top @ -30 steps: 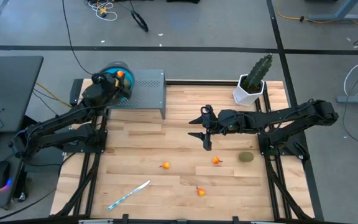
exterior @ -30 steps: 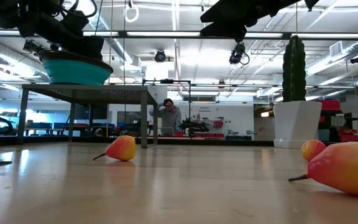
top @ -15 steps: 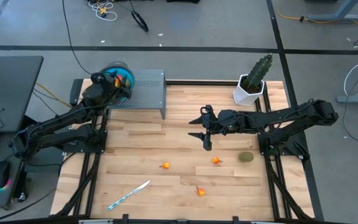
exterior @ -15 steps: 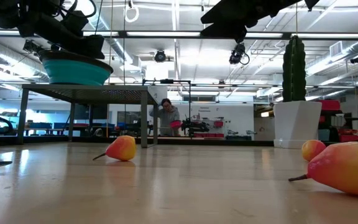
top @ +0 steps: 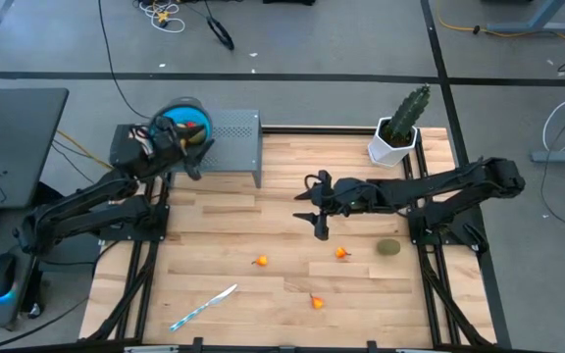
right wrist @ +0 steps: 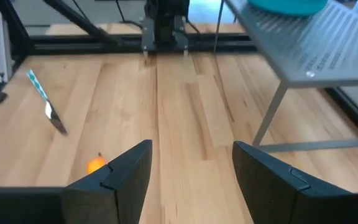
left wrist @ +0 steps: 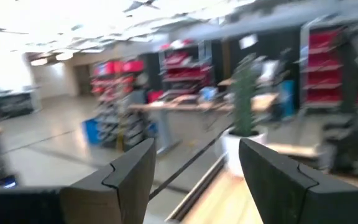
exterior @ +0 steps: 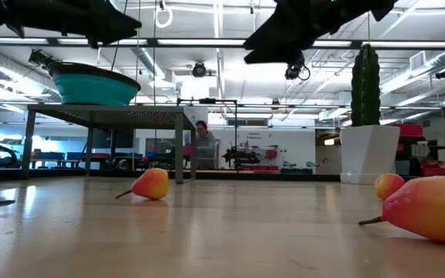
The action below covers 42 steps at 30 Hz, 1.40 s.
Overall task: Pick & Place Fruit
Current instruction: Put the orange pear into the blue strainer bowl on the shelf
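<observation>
My left end effector (top: pixel 192 157) hangs released beside the teal bowl (top: pixel 186 112), which sits on the grey perforated shelf (top: pixel 230 139) at the counter's (top: pixel 263 211) far left corner; in the left wrist view its two fingers (left wrist: pixel 131 177) stand apart with nothing between them. My right end effector (top: pixel 315 208) hovers over the middle of the counter, likewise released and carrying nothing. Fruit on the counter: three small orange-red pieces, left (top: pixel 260 261), right (top: pixel 341 252) and nearest the front edge (top: pixel 317 302); an olive-brown oval (top: pixel 388 248) just beside the right piece. The white-and-blue stick (top: pixel 204 307) lies near the front left. The cactus (top: pixel 399 126) stands at the far right corner.
</observation>
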{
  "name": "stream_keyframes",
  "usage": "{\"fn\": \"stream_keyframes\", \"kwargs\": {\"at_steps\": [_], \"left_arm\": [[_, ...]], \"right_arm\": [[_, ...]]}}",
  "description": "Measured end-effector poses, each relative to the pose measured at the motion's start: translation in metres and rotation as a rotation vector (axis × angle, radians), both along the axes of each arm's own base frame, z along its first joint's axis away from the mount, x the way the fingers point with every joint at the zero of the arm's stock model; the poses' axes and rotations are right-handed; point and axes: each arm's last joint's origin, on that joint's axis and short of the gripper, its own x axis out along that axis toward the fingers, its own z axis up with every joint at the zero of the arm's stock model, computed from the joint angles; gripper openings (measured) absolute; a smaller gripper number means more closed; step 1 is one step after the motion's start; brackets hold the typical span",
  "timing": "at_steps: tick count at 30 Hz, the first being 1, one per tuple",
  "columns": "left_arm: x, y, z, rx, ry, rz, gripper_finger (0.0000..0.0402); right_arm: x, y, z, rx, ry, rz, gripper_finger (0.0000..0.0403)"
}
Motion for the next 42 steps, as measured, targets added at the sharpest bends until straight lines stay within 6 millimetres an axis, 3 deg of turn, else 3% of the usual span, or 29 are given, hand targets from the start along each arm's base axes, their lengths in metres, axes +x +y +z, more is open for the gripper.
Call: {"fn": "stream_keyframes", "kwargs": {"at_steps": [9,23,36,42], "left_arm": [[0.002,-0.002,0.001,0.006,-0.006,-0.043,0.0238],[0.004,-0.001,-0.001,0.001,0.004,-0.032,0.0238],[0.004,0.000,-0.001,-0.004,0.001,-0.018,0.0237],[0.005,0.001,-0.002,-0.012,0.011,-0.010,0.0238]], "right_arm": [[0.007,0.001,-0.025,-0.010,0.126,0.001,0.0234],[-0.021,0.000,-0.053,0.112,0.535,-0.066,0.0234],[-0.048,0.026,-0.096,0.257,0.646,0.012,0.0234],[-0.054,0.030,-0.104,0.237,0.632,-0.001,0.0235]]}}
